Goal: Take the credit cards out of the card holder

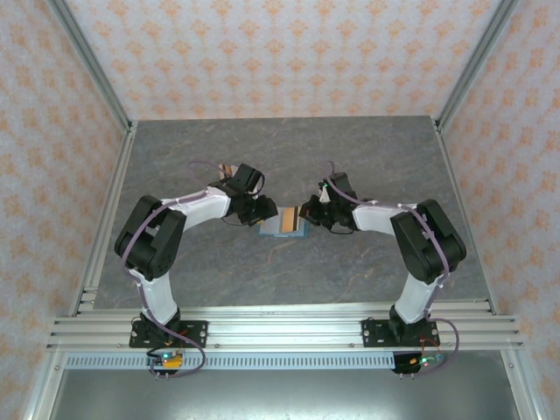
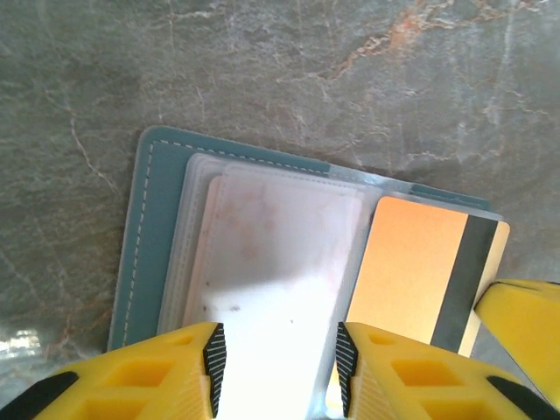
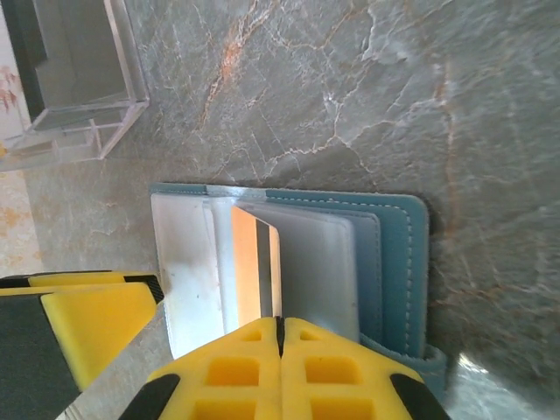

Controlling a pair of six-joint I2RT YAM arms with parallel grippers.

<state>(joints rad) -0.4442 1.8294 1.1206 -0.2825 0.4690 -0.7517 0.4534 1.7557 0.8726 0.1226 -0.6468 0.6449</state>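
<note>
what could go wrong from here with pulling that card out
1. The left tool stands open over the clear plastic sleeve, not pinning the teal stitched bifold wallet; a pull could drag the whole wallet along.
2. The right tool looks shut on just the edge of the orange-brown card with a black stripe; it may slip free.
3. The two tools sit close together, so they could bump.

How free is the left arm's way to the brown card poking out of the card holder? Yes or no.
Probably no. The right gripper looks shut on the brown card at its edge, crowding that side; the left gripper hangs open over the pale card beside it.
</note>
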